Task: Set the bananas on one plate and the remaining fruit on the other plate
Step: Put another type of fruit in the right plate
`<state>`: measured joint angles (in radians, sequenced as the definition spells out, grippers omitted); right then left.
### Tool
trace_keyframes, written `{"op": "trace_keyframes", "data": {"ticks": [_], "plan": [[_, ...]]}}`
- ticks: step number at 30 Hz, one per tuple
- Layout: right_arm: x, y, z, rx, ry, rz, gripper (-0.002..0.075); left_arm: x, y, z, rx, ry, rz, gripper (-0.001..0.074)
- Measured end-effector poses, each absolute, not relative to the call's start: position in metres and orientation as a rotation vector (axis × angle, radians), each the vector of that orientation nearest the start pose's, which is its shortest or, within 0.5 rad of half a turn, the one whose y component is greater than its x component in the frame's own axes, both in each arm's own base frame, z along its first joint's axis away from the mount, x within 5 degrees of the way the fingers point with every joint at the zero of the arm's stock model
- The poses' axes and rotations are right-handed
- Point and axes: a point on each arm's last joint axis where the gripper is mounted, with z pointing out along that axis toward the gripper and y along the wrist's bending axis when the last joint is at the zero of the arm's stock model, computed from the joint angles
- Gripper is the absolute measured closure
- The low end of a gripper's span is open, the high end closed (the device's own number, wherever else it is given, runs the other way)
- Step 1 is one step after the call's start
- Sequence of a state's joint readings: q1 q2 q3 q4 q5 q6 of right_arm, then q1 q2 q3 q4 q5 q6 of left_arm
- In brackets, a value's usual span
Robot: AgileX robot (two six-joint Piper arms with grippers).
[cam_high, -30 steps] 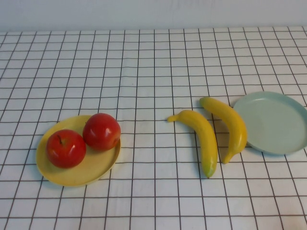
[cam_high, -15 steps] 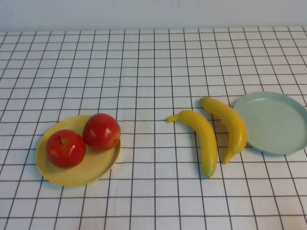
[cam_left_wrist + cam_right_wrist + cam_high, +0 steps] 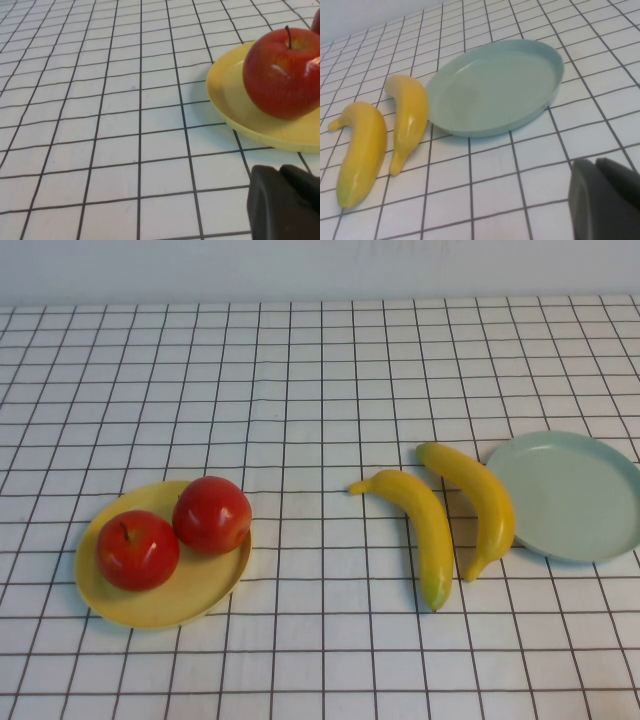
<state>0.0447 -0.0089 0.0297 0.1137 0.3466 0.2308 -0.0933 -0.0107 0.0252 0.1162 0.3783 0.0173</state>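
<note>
L tool [image 3: 285,202] closed nr yellow plate [image 3: 227,107] rim, R tool [image 3: 605,197] closed nr blue-green plate [image 3: 540,107]

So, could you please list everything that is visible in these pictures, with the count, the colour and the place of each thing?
apples: two, shiny red, side by side on the yellow plate
yellow plate: one, pale yellow, near-left part of the table
bananas: two, yellow with greenish tips, lying on the cloth next to each other, just left of the blue-green plate; the right one lies against its rim
blue-green plate: one, pale blue-green, right side of the table, nothing on it
tablecloth: one, white with a dark grid, covering the table
left gripper: one, dark, shut, low over the cloth near the yellow plate, holding nothing
right gripper: one, dark, shut, low over the cloth near the blue-green plate, holding nothing
</note>
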Motion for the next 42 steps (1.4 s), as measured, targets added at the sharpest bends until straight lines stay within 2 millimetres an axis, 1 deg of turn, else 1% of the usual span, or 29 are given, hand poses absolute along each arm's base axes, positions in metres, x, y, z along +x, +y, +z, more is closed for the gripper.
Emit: {"op": "trace_keyframes", "data": {"ticks": [7,9,12,17,18,20,25,34,40,42], "plan": [[0.053,0.006,0.173,0.247,1.843,0.304,0.0742,0.053,-0.001,0.171,0.175,1.866,0.062,0.0735],[0.053,0.007,0.173,0.277,1.833,0.351,0.0742,0.053,-0.001,0.171,0.175,1.866,0.062,0.0735],[0.054,0.012,0.178,0.407,1.778,0.543,0.0742,0.053,-0.001,0.171,0.175,1.866,0.062,0.0735],[0.053,0.021,0.187,0.717,1.644,0.979,0.0742,0.053,-0.001,0.171,0.175,1.866,0.062,0.0735],[0.053,0.022,0.188,0.759,1.621,1.038,0.0742,0.053,-0.001,0.171,0.175,1.866,0.062,0.0735],[0.053,0.023,0.190,0.807,1.589,1.101,0.0742,0.053,-0.001,0.171,0.175,1.866,0.062,0.0735],[0.053,0.023,0.191,0.835,1.570,1.137,0.0742,0.053,-0.001,0.171,0.175,1.866,0.062,0.0735],[0.054,0.021,0.192,0.846,1.541,1.130,0.0742,0.053,-0.001,0.171,0.177,1.866,0.063,0.0735],[0.053,0.024,0.190,0.764,1.610,1.086,0.0742,0.053,-0.001,0.171,0.177,1.866,0.063,0.0735],[0.052,0.025,0.197,0.682,1.624,1.048,0.0742,0.053,-0.001,0.171,0.177,1.866,0.063,0.0735]]}}
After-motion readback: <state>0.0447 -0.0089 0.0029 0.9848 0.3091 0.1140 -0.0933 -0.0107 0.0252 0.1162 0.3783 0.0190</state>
